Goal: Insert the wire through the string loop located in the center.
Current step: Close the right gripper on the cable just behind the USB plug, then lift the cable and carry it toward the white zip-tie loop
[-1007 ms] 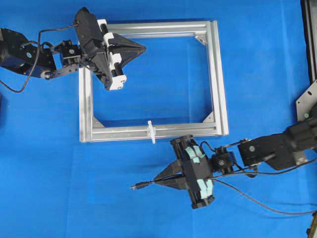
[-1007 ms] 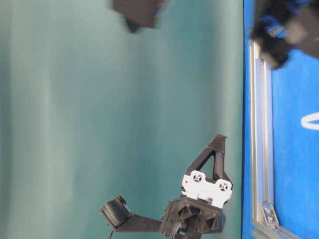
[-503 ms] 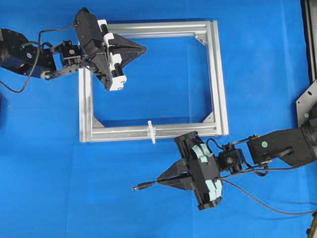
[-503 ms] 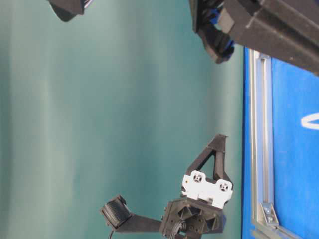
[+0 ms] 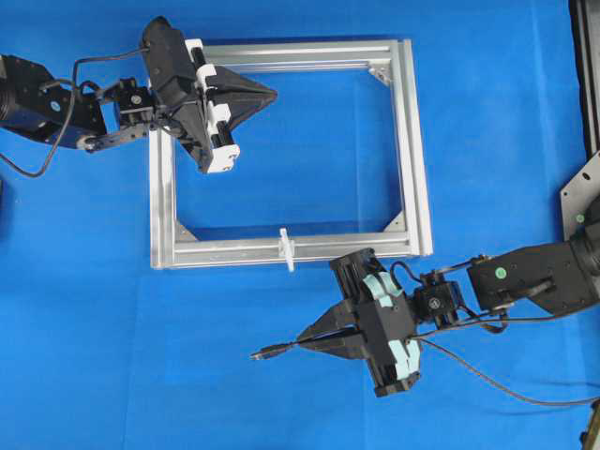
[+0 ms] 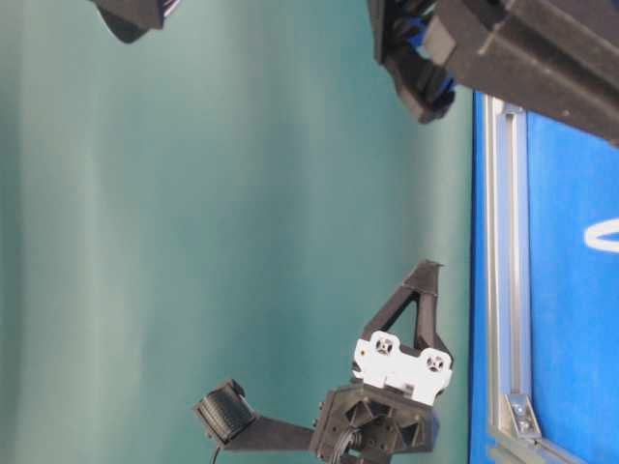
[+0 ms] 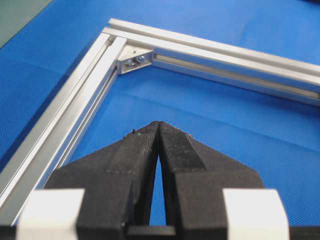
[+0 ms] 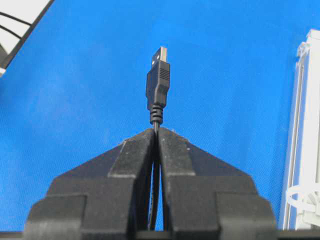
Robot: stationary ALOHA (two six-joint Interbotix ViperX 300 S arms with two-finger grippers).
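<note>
The wire is a thin black cable ending in a USB plug. My right gripper is shut on the cable just behind the plug, which points left in the overhead view. It hovers below the lower bar of the silver frame. The string loop is a small white tie across the middle of that bar, up and slightly right of the plug. My left gripper is shut and empty over the frame's upper left corner.
The wire's slack trails right across the blue mat to the lower right edge. Corner brackets sit inside the frame. A black and silver fixture stands at the right edge. In the table-level view the right arm fills the top.
Over the first half second the right gripper rose and shifted slightly right with the wire, tilting a little. It has held still since. The left arm has not moved.
</note>
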